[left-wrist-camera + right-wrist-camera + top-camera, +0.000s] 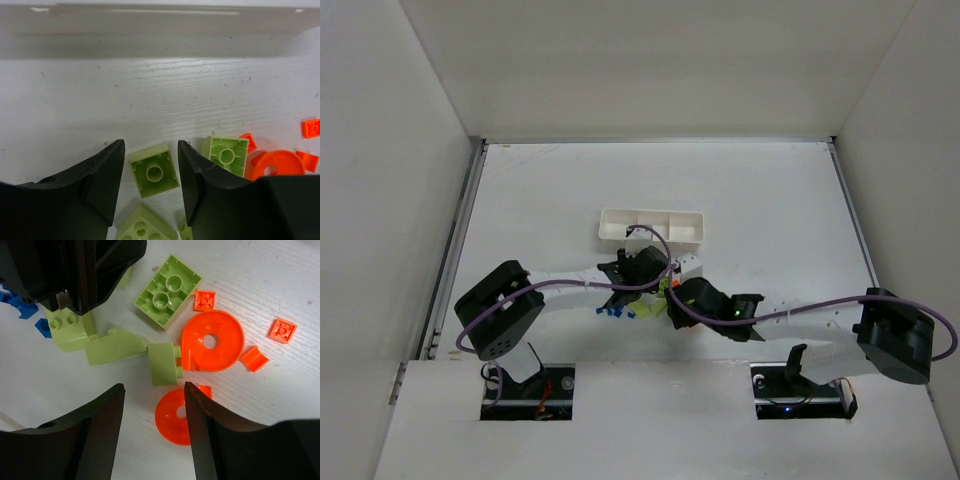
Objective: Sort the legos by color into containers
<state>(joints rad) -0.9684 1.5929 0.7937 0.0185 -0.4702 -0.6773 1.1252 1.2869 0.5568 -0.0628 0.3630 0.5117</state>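
Observation:
My left gripper (150, 165) is open, low over the pile, with an upside-down light green brick (154, 172) between its fingers, untouched. A second upturned green brick (227, 155) and orange bits (277, 164) lie to its right. My right gripper (154, 400) is open above an orange disc (172, 417), partly hidden by its right finger. Green bricks (167, 290), a larger orange round piece (212, 340) and blue bits (20, 305) lie beyond. The white three-compartment tray (652, 226) sits just behind the pile (642, 305). Both grippers (645, 268) (685, 295) meet there.
White walls enclose the table (770, 200) on three sides. The tray's near wall (160, 35) fills the top of the left wrist view. The left gripper's black body (75, 270) hangs over the top left of the right wrist view.

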